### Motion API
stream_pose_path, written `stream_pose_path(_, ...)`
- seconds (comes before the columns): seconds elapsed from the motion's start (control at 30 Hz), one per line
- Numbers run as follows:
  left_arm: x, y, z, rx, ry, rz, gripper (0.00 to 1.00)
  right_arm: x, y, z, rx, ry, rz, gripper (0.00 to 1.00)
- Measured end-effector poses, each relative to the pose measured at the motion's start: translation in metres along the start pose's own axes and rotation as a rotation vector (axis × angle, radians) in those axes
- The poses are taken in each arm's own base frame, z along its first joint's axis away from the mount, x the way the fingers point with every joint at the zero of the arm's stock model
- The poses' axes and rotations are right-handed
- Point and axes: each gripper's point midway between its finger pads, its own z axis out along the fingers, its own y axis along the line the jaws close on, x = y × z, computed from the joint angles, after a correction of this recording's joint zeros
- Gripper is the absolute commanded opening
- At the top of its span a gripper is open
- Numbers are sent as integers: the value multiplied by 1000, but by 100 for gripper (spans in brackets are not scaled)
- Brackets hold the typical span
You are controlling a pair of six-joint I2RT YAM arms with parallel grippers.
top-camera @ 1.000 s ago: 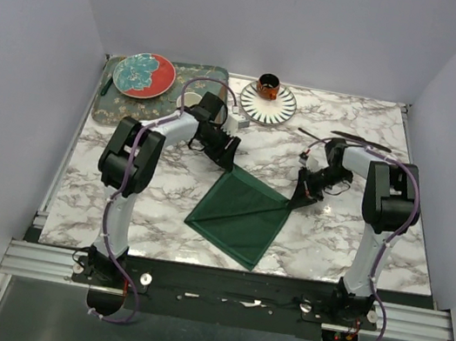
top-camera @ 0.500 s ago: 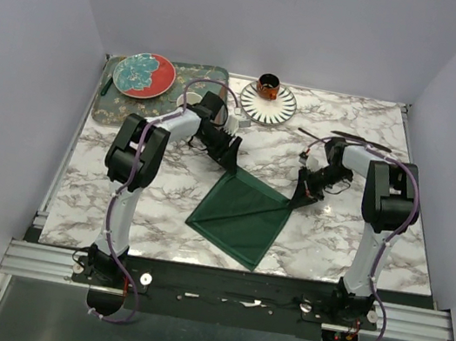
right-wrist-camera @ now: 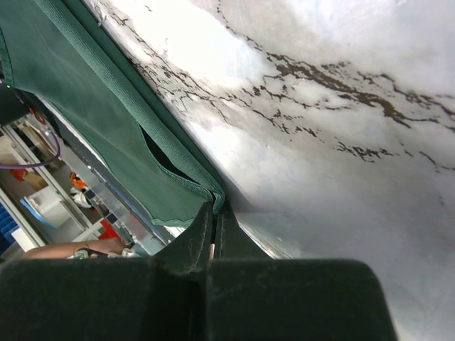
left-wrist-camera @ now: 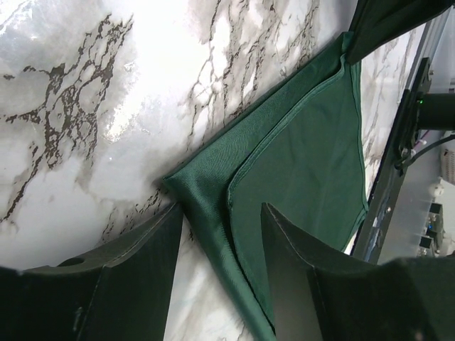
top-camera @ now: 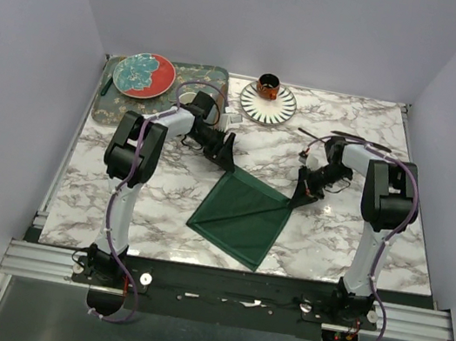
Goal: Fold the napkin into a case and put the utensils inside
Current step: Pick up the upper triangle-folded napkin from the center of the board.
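The dark green napkin (top-camera: pixel 242 217) lies on the marble table as a doubled square with one layer edge running diagonally across it. My left gripper (top-camera: pixel 224 150) is at its far corner. In the left wrist view the left gripper (left-wrist-camera: pixel 220 207) stands open, and the napkin (left-wrist-camera: pixel 306 142) has its corner on the table between the two fingers. My right gripper (top-camera: pixel 298 196) is shut on the napkin's right corner; the right wrist view shows the right gripper (right-wrist-camera: pixel 215 207) pinching both layers of the napkin (right-wrist-camera: pixel 85 99). The black utensils (top-camera: pixel 382 148) lie at the back right. No case is in view.
A green tray (top-camera: pixel 201 73) with a red and teal plate (top-camera: pixel 143 74) sits at the back left. A striped plate (top-camera: pixel 268 105) carrying an orange cup (top-camera: pixel 268 84) stands at the back middle. The table's metal rail (top-camera: pixel 225 285) runs along the near edge.
The left gripper pushed toward the napkin's far corner, then drew back a little, still open. The right gripper kept its hold and did not move.
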Motion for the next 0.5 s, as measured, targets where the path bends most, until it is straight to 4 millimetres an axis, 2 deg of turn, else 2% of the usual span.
stream_pose_path(0.13, 2, 2, 1, 5, 2, -20, 48, 0, 0, 0, -1, 6, -1, 1)
stream_pose_path(0.5, 7, 5, 5, 26, 12, -42, 36, -7, -1, -1, -1, 20, -16, 1)
